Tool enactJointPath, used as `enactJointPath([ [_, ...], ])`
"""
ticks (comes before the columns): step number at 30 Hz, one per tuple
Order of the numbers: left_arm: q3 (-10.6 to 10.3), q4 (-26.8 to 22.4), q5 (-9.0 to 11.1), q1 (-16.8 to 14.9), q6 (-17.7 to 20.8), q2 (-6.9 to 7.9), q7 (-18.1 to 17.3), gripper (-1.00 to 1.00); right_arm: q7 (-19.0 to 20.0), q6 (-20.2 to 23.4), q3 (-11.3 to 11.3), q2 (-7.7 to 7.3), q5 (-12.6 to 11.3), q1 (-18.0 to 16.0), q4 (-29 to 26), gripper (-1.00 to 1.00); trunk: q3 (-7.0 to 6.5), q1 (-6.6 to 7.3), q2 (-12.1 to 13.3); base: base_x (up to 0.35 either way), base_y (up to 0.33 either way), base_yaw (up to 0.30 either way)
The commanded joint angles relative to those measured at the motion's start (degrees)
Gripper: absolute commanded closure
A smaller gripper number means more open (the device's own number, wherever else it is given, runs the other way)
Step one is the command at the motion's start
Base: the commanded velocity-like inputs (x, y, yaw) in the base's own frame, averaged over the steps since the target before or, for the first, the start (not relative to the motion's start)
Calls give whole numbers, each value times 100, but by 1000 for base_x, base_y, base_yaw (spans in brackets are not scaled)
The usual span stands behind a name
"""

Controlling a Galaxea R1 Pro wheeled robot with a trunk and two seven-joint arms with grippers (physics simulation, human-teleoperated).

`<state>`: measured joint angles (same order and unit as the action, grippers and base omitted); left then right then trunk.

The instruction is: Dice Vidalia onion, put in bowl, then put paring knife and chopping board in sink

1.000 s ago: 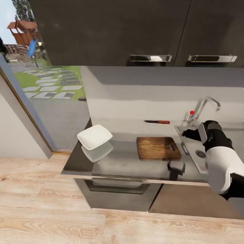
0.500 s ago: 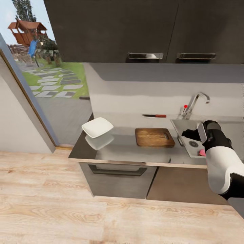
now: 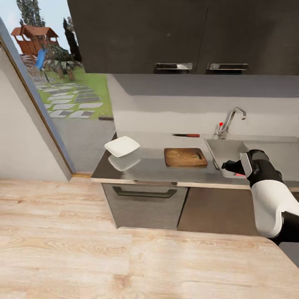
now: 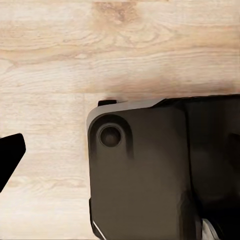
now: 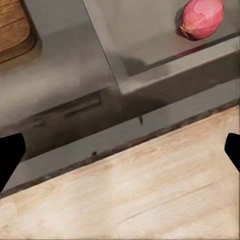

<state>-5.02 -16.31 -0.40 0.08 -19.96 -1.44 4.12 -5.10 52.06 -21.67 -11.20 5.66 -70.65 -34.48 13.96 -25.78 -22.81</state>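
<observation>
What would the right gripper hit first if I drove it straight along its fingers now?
Probably the countertop's front edge or the wooden floor below it, not the onion in the sink; depth is unclear.

Right arm (image 3: 269, 195): glossy white rounded forearm shell, black wrist and elbow segments, black fingers (image 5: 11, 159). Left-side housing (image 4: 145, 170): dark, round recess.

Chopping board (image 3: 185, 157) between bowl (image 3: 122, 146) and sink (image 3: 226, 151).
</observation>
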Motion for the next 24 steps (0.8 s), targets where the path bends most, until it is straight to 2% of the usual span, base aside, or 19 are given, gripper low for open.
enactJointPath([
  [1, -43, -6, -4, 1, -8, 3, 44, -100, 27, 21, -21, 4, 56, -7, 7, -100, 10, 0, -11, -321, 0, 0],
  [7, -43, -4, -4, 1, -8, 3, 43, -100, 27, -196, -21, -14, 65, -3, 420, -100, 10, 0, -11, -321, 0, 0],
  [16, -43, -4, -4, 1, -4, 3, 44, -100, 18, -1338, -21, -31, 103, -6, 1670, -100, 10, 0, -11, -298, 0, 0],
  [17, -43, -4, -4, 1, -2, 3, 45, -100, 17, -1720, -21, -36, 143, -5, 2057, -100, 10, 0, -11, -108, 0, 0],
  [18, -43, -4, -4, 1, 0, 3, 45, -100, 17, -2304, -21, -65, 256, -3, 2661, -100, 10, 0, -11, -44, 0, 0],
  [19, -43, -4, -4, 1, -3, 3, 45, -100, 17, -2612, -18, -83, 325, 16, 2913, -100, 10, 0, -11, -28, 0, 0],
  [22, -43, -4, -4, 1, -2, 3, 45, -100, 32, -3138, -10, -99, 428, 277, 3171, -100, 10, 0, -11, -16, 0, 0],
  [24, -43, -4, -4, 1, -5, 3, 45, -100, 51, -3430, -7, -102, 462, 675, 3252, -100, 10, 0, -11, -7, 0, 0],
])
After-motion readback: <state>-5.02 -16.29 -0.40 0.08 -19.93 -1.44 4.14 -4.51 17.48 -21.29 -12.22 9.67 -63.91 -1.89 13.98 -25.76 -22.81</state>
